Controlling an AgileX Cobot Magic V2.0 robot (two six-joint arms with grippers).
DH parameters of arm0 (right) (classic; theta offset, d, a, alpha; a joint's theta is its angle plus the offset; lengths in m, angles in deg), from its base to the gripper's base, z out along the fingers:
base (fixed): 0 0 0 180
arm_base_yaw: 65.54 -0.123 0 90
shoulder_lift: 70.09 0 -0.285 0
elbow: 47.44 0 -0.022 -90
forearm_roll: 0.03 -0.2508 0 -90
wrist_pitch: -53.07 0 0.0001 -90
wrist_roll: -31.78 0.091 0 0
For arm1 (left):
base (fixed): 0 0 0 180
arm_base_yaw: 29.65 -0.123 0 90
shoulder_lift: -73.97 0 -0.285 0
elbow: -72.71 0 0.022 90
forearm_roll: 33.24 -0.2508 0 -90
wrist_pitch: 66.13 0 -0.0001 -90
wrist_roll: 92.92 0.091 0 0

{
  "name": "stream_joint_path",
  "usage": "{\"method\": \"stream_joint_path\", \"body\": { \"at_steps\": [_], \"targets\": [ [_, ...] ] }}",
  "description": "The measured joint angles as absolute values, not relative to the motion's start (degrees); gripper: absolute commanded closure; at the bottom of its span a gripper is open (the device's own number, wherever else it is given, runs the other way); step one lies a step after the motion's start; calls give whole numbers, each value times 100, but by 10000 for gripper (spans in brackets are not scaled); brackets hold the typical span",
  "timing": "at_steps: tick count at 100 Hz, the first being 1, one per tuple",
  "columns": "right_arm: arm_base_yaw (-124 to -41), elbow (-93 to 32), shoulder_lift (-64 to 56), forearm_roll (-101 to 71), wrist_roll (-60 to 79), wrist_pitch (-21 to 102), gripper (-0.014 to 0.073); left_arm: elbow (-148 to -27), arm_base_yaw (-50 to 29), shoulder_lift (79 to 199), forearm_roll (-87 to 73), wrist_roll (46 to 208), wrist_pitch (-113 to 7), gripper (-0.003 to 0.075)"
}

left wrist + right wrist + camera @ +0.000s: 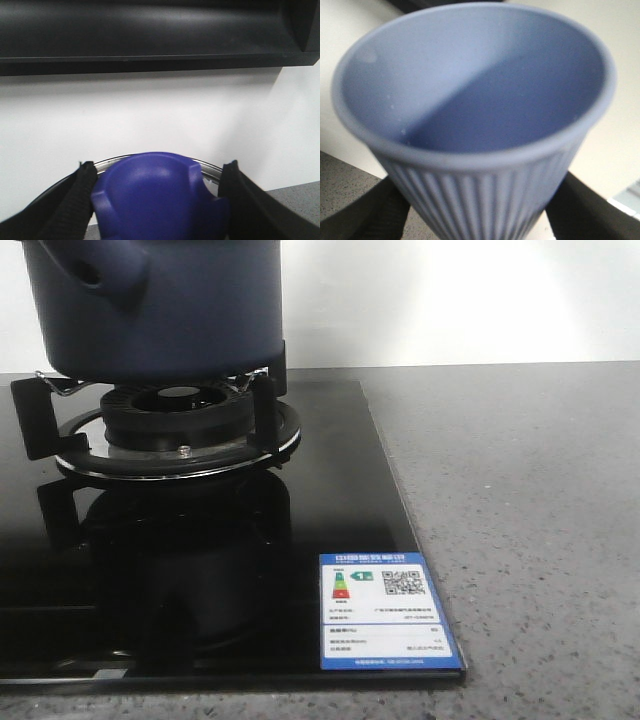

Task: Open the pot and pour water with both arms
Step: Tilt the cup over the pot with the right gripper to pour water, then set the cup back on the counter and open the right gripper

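Observation:
The dark navy-blue pot stands on the gas burner at the back left, its stubby tube handle pointing to the front left; its top is out of frame. In the left wrist view my left gripper is shut on a blue lid knob, one black finger on each side, with the lid's metal rim behind it. In the right wrist view my right gripper is shut on a light-blue ribbed cup, held tilted to one side; I cannot tell if it holds water. Neither gripper shows in the front view.
The burner sits on a black glass hob with a blue energy label at its front right corner. Grey speckled countertop lies to the right. A white wall and a black hood show behind the lid.

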State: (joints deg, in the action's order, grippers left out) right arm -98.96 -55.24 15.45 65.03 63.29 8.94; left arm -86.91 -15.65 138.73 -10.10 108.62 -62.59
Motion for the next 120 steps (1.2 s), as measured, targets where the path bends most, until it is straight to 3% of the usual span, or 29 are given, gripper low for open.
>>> {"method": "stream_joint_path", "body": {
  "at_steps": [23,85,120],
  "targets": [
    [-9366,-4941,857,6199,6845,1356,279,-8691,-1565,13873,-1010,10862,-6259,307],
    [-7956,-1565,-1252,6212,8363,3705,279,-8691,-1565,13873,-1010,10862,-6255,307],
    [-7589,-129,-1628,6284,8714,4858,279,-8691,-1565,13873,-1010,10862,-6255,307]
  ]
}}
